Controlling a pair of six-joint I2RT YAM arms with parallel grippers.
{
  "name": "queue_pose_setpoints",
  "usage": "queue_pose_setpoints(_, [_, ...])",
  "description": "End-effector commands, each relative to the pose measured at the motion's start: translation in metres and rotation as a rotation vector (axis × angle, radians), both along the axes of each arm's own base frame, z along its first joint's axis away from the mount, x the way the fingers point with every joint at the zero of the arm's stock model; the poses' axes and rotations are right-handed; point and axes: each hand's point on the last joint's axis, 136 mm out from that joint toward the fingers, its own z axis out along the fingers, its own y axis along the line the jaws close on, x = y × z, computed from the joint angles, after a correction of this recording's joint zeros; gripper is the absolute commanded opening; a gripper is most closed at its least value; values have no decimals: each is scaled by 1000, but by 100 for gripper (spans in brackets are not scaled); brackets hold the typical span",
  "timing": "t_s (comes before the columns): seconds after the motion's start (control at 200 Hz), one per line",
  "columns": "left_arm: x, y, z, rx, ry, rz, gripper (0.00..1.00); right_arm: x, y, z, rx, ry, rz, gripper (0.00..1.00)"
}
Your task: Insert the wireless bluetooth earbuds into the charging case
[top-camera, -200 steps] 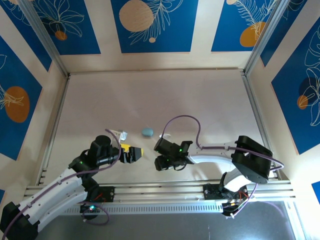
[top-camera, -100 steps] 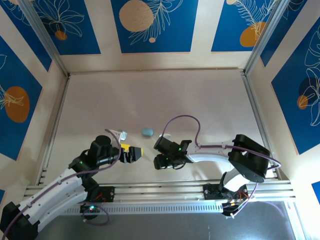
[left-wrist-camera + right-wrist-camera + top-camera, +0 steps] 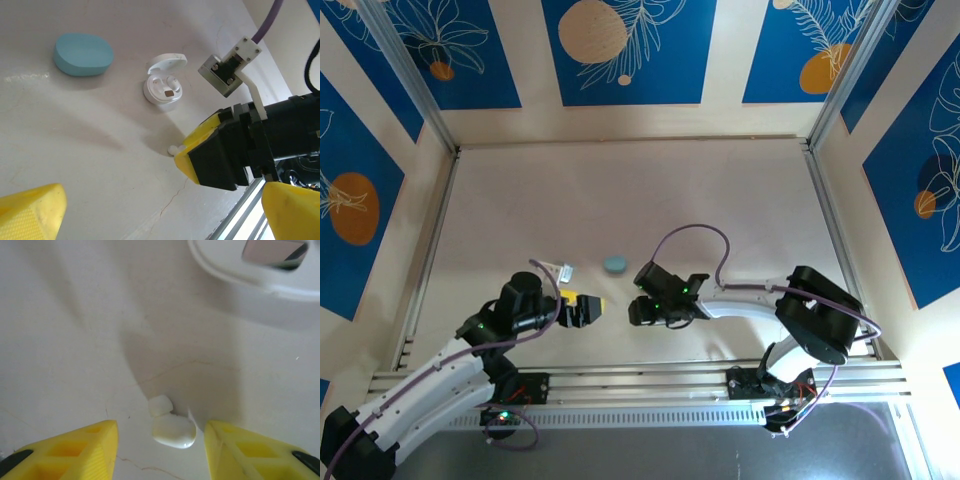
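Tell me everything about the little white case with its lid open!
The white case is small and rounded and looks like smooth, glossy plastic. Its lid is flipped up and back, so the inside shows: two little hollows and a tiny brownish square near them. A white bud sits in one hollow, and the other is empty. The case rests flat on the pale table, a little way from the closed blue case. Nothing touches it but the table.

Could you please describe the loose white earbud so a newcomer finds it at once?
On the pale table, find the right gripper, jaws apart. The white earbud lies between its yellow fingers, near the open white case. It is smaller than that or the blue case.
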Motion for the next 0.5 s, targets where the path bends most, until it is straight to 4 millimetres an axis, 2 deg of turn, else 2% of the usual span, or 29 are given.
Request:
queue_pose_setpoints(0.0, [1, 1, 5, -5, -19, 8, 100, 7, 1, 1, 46, 9, -25, 49])
queue_pose_setpoints(0.23, [3, -2, 2, -5, -14, 0, 100, 18, -8, 3, 78, 23, -96, 49])
queue_pose_setpoints(0.495, [4, -4, 3, -8, -14, -1, 100, 1, -23, 7, 89, 39, -161, 50])
